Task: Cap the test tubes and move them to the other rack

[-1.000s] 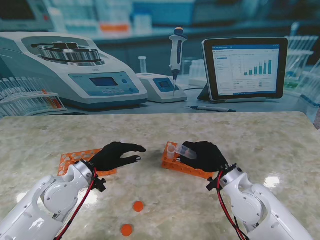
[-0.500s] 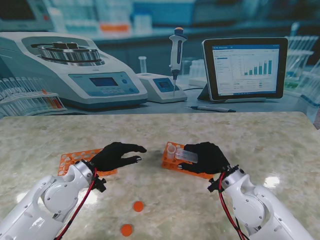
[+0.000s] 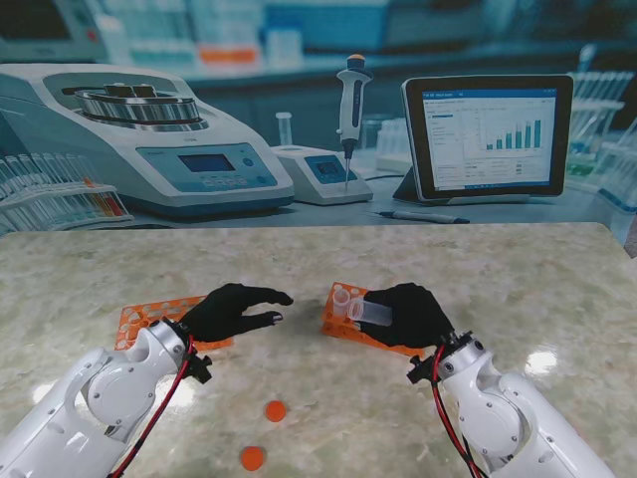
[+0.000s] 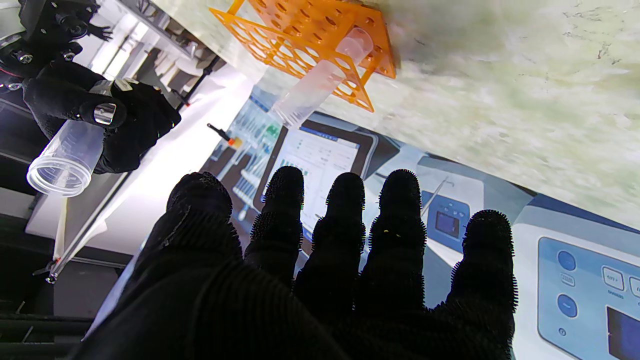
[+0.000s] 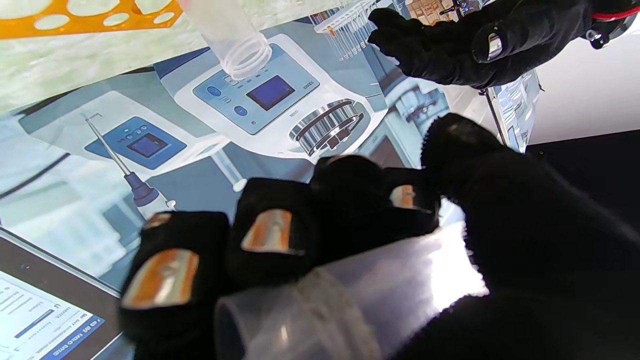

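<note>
Right hand (image 3: 408, 313) hides most of the right rack (image 3: 343, 324)

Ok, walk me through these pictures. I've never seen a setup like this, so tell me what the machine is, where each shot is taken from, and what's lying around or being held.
This is a two-armed robot with black-gloved five-finger hands. The wide picture looks down from a camera on its stand; the other two come from cameras on its wrists, looking along the fingers, and appear upside down. On the marble table sit two orange racks: the left rack by the left hand, and the right rack, with one clear tube standing in it. The right hand grips another clear tube, uncapped and lying roughly sideways. The left hand is open and holds nothing. Two orange caps lie nearer to me. The lab equipment behind looks like a printed backdrop.
</note>
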